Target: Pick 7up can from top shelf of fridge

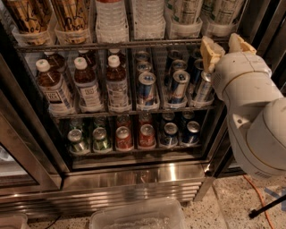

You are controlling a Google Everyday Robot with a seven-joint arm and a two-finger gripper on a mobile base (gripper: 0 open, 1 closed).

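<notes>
My gripper is at the upper right, in front of the right end of the large drinks fridge with the black frame and the ribbed stainless-steel base. Its two pale yellow fingers point upward and stand clearly apart, and there is nothing between them. The left finger is in front of the front edge of the grey metal wire top shelf. My thick white arm comes in from the lower right and hides part of the fridge on that side.

The pale whitish-silver 7up can with green print stands upright on the top shelf, inside a clear plastic cup-like holder, above my gripper and a little to its left. A second can of the same look stands just to its right, directly above my fingers. I do not touch either of them.

On the rack below stand brown bottles with white caps at the left and slim blue-and-silver cans at the right. The lowest rack carries small green cans and small red cans. On the floor in front lies a clear plastic bin.
</notes>
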